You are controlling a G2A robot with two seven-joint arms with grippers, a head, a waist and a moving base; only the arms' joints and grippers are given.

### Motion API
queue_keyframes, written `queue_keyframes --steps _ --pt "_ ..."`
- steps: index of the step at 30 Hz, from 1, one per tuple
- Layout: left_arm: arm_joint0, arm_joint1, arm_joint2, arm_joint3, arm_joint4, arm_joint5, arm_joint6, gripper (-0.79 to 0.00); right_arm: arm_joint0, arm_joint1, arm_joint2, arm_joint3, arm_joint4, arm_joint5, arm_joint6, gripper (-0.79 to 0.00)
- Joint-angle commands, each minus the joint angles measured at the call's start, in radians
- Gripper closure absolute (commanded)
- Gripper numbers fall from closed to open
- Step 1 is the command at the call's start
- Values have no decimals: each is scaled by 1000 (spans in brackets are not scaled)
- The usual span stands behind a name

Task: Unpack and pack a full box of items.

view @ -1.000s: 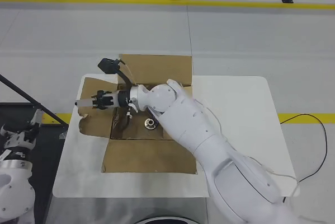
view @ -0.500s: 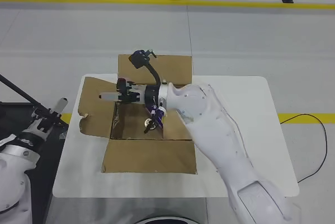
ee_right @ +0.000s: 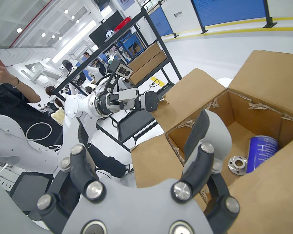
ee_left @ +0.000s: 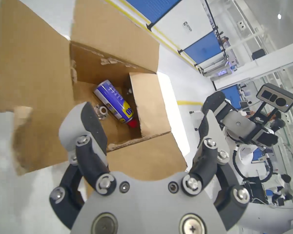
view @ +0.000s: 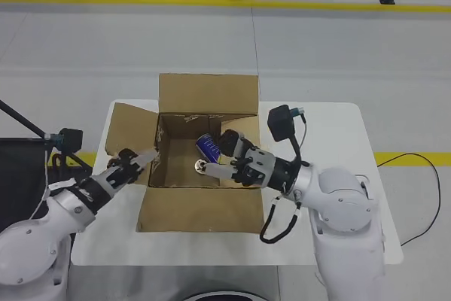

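Cardboard box (view: 201, 212) stands open in the middle of the white tabletop (view: 323, 150), the left and near flaps folded outward, the right one leaning in over the opening. On its floor lie a blue spray can (view: 207, 145), on its side toward the far right corner, and a small metal flange (view: 203, 167) just beside the can on its near side. Neither is in a hand.

Right hand (view: 225, 156) hangs over the right part of the box opening, well above the can and flange, its fingers apart and holding nothing. Left hand (view: 138, 160) sits at the torn left flap, outside the opening, its fingers likewise apart and holding nothing.

Judging by this, the box is open and the hands are in place, but the unpacking proper looks hardly advanced: both items are yet to be lifted out, and the repacking comes after that.

From above, the right hand covers one end of the can. The left wrist view looks into the box at a slant and shows the can's full length, with a red cap at the end nearer the right wall. The right wrist view adds the flange's centre hole and the left hand's fingertips close to the ragged edge of the left flap.
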Motion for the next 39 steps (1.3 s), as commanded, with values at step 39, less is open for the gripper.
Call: queue_keyframes --steps 39 --pt "-411 -22 443 532 -262 210 74 -785 -163 81 168 -54 105 -107 -36 -785"
